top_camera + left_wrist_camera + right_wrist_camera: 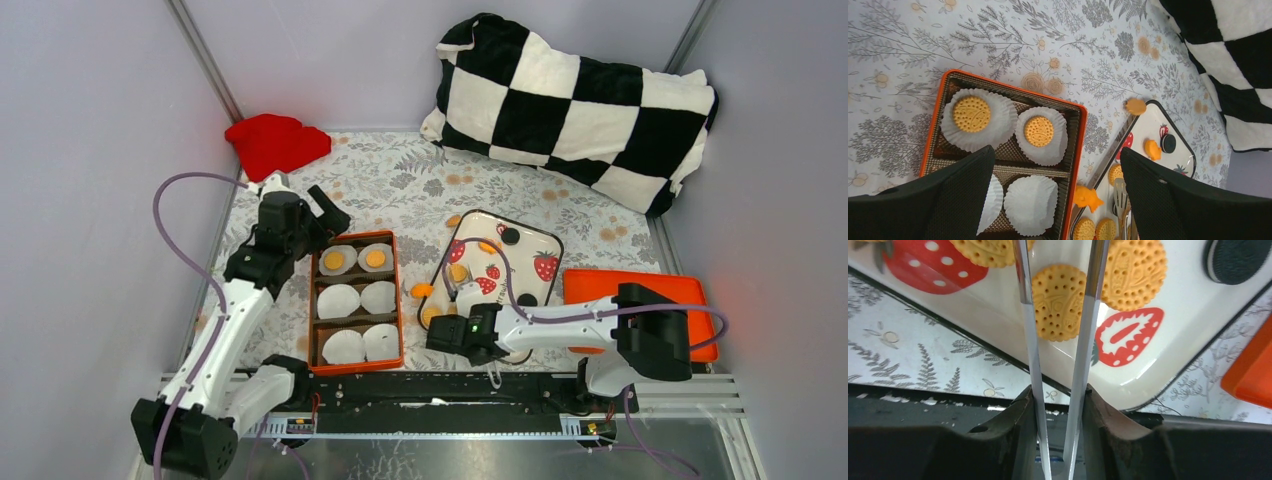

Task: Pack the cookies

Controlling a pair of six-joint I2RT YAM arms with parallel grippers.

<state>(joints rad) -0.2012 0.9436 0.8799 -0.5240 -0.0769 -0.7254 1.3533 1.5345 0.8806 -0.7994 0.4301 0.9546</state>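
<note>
On a floral tablecloth (pixel 400 180), a glossy white, black-rimmed tray printed with red strawberries (pixel 1168 360) is lying just beside an orange rectangular box (pixel 1013 89) lined with white fluted paper cups (pixel 1030 205). The crossing between the two is looking like the weak point.

The right gripper (pixel 1058 395) is clamping a pair of slim steel tongs (pixel 1087 340), whose blades are running either side of one golden round biscuit (pixel 1058 302) on the tray. The tips are in view, but whether they are pinching it cannot be told. Smooth metal on a thin flat disc is likely to slip, and the slick tray could let the disc skate away. The neighbouring biscuit (pixel 1133 270), lying under the right blade, is liable to be dragged along. Too hard a squeeze could crack the biscuit.

The left gripper (pixel 1057 152) is hanging wide open over the box, holding nothing.

The cookies are showing as pale golden discs stamped with dots and a pattern, alongside a black sandwich type (pixel 1235 260). Most are resting on the tray. Two are sitting in the far cups (pixel 971 113) (pixel 1038 131), and an orange piece (pixel 421 290) is lying on the cloth between the box and the tray.
</note>
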